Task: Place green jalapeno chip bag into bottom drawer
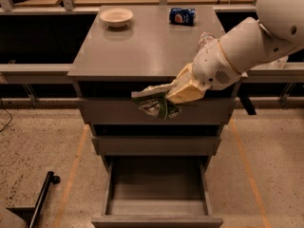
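Note:
The green jalapeno chip bag hangs crumpled from my gripper, in front of the top drawer's face. The gripper is shut on the bag's upper right part, and its tan fingers reach in from the right on the white arm. The bag is in the air, out past the cabinet's front edge. The bottom drawer is pulled out below, and its grey inside shows with nothing in it. The bag is well above the drawer and roughly over its middle.
On the grey cabinet top stand a white bowl at the back left and a blue soda can lying at the back right. A clear bottle is partly hidden behind my arm. A black bar lies on the floor at left.

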Robot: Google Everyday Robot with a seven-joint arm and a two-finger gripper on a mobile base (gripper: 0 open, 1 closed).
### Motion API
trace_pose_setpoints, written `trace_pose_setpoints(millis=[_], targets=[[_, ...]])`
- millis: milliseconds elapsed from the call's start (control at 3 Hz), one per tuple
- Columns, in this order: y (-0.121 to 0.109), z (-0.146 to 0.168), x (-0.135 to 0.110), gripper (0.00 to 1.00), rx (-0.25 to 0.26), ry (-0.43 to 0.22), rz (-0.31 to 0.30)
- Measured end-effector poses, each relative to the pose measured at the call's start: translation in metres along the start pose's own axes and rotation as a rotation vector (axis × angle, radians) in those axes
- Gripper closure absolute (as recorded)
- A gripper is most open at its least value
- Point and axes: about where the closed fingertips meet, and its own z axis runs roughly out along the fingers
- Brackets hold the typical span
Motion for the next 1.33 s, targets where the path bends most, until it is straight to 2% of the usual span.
trace_pose_setpoints(millis=[333,667,1000,1333], targets=[[0.004,0.027,0.017,1.00,-0.017,-0.039,0.009],[0.012,0.069,0.061,1.00,-0.025,-0.080,0.061],[0.016,0.116,0.117,1.00,-0.039,-0.106,0.135],[0.006,0.154,0.169,1.00,-0.031,-0.129,0.230]])
